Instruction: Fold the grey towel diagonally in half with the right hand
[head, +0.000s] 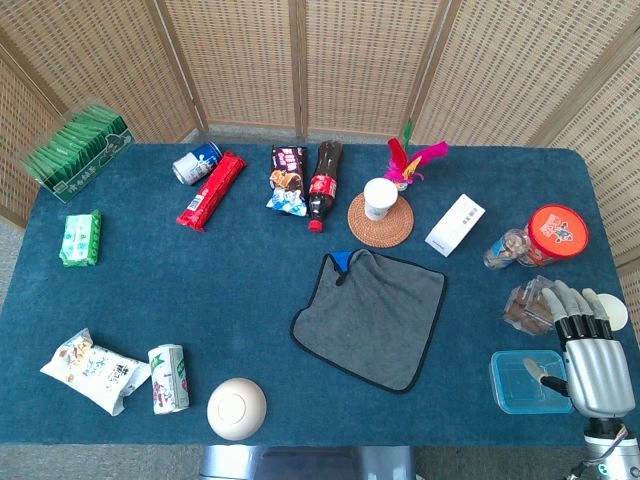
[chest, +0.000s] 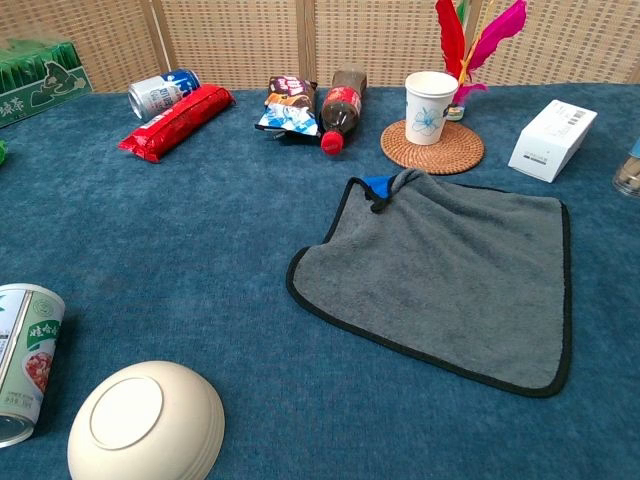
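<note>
A grey microfibre towel with black piping (head: 372, 317) lies spread flat near the middle of the blue-carpeted table (head: 200, 300), not yet folded, as the robot's right hand (head: 592, 350) hovers well apart from it at the table's right edge, fingers extended and apart, holding nothing, above a clear blue-rimmed plastic box (head: 525, 382). The left hand appears in neither view. The task looks to be at its very start: the reach toward the cloth has not begun, and the next move would call for the hand to travel left to one corner, pinch the hem there, lift it and carry it across to the opposite corner so the cloth forms a triangle. The towel sits skewed to the table edges, roughly a rounded square; its far-left corner is already turned slightly over, showing a blue tab and a small dark loop (chest: 378, 190). That far corner lies near a round woven rattan coaster (head: 380, 220) carrying a white paper cup (head: 379, 198), while a cola bottle with a red label (head: 324, 183) lies beyond it. The pile looks soft and limp, likely to sag when raised.
</note>
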